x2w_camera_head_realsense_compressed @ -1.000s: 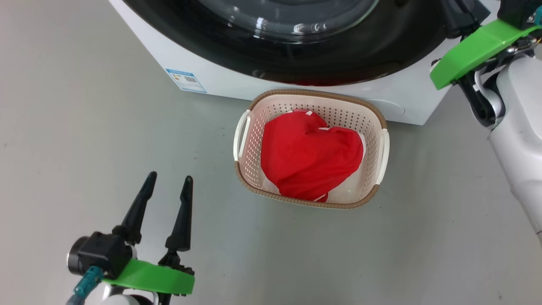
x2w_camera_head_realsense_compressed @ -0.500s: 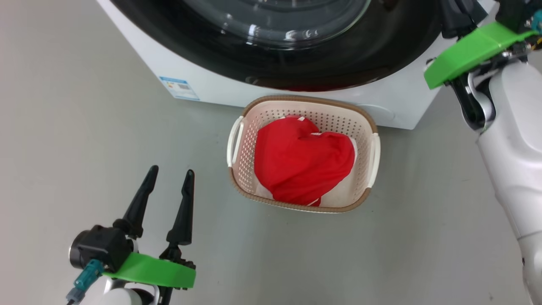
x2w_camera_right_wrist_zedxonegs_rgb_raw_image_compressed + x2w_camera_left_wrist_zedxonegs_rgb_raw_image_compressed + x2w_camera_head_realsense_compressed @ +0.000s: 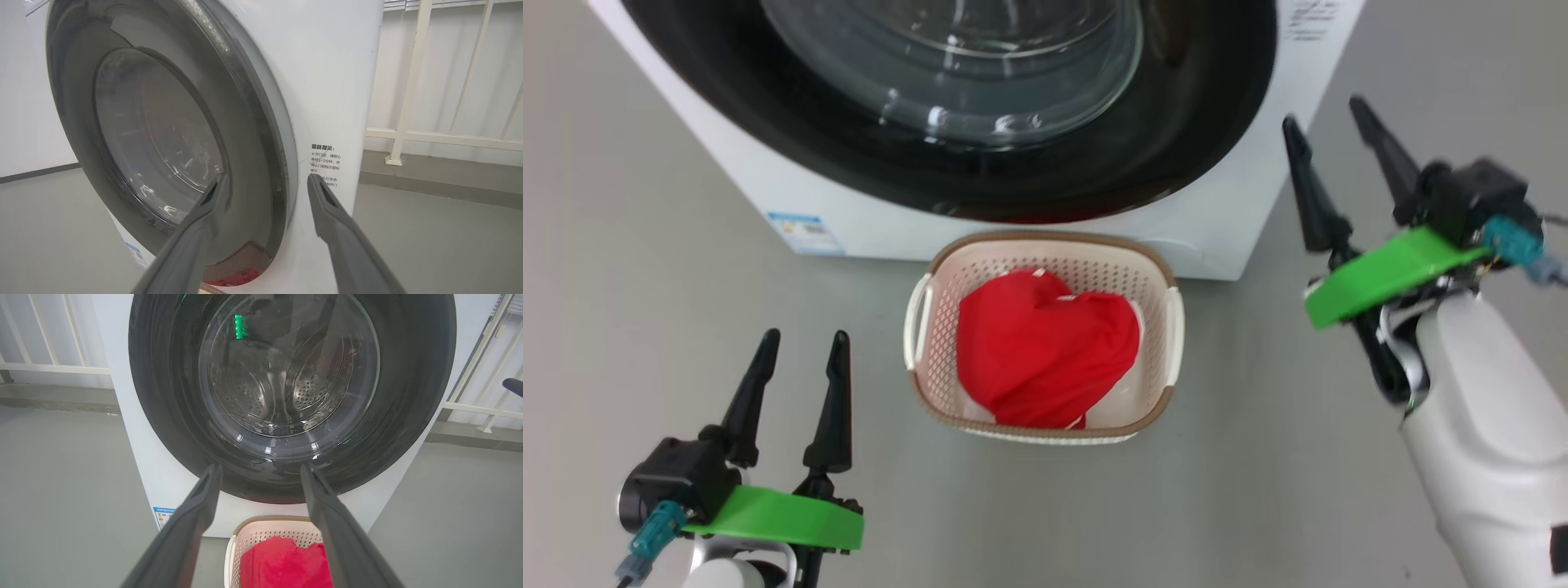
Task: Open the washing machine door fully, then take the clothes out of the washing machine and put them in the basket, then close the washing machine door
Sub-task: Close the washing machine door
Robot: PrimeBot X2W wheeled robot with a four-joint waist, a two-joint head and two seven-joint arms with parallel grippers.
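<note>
Left gripper [image 3: 805,336]: fingers spread wide with nothing between them, over the grey floor [image 3: 1258,490].
Right gripper [image 3: 1321,113]: fingers also parted and empty, raised just beside the front right edge of the washing machine [image 3: 866,220].
Washing machine door [image 3: 947,82]: lies flat against the machine's front. It is straight ahead of the left gripper's fingers, and ahead and to the left of the right gripper's. In the right wrist view one finger crosses the glossy black rim.
Drum [image 3: 286,392]: perforated steel, seen through the door's glass from the left wrist.
Basket [image 3: 1045,238]: stands on the floor between the two grippers, ahead and to the right of the left one. Its back rim is at the foot of the machine, under the door's lower edge.
Clothes [image 3: 1037,359]: a red heap with white edges, lying inside the basket and covering most of its bottom.
Blue label [image 3: 805,233]: on the machine's lower corner, ahead of the left gripper.
Printed notice [image 3: 325,165]: on the white front beside the door, just past the right gripper's outer fingertip.
Railing [image 3: 412,81]: white bars, beyond the machine to the right gripper's right.
</note>
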